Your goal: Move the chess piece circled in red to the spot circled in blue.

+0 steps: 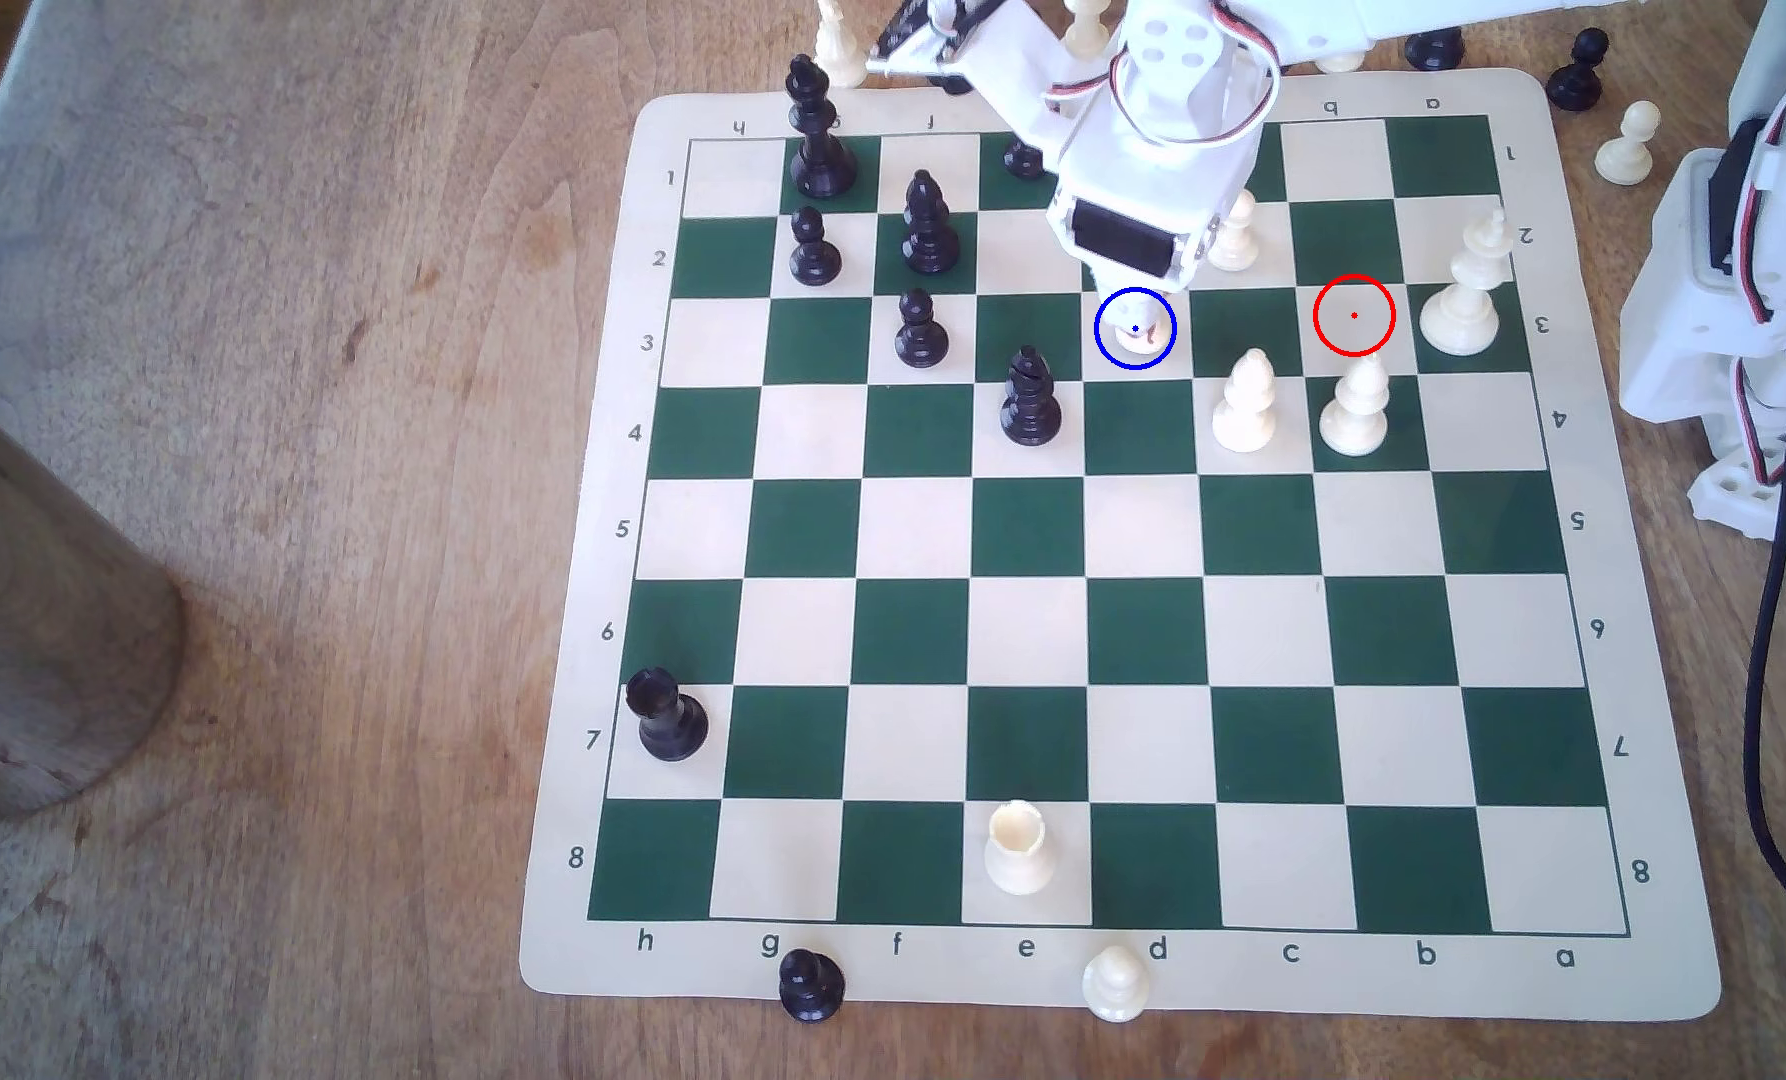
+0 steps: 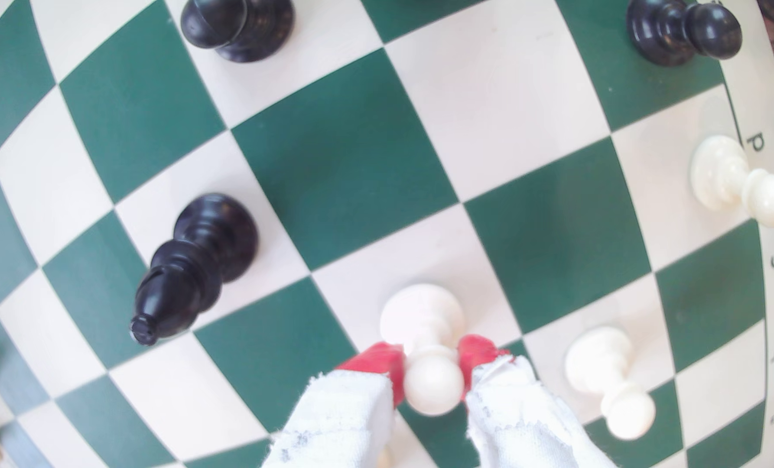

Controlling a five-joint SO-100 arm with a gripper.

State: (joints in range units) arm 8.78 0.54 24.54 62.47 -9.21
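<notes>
One pawn (image 2: 425, 342) btwn gripper (image 2: 431, 355) tips.

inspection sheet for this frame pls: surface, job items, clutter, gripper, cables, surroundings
Surface: green-and-cream chess mat on a wooden table.
Job's things: cream pawn sits inside the blue ring; red ring marks a bare cream square.
Clutter: black pieces cluster at the exterior view's upper left; cream pieces beside the red ring; loose pawns off the mat.
Grippers: gripper, red-tipped fingers either side of the pawn's neck; contact unclear.
Cables: black cable along the exterior view's right edge.
Surroundings: blurred brown post at the exterior view's left.
</notes>
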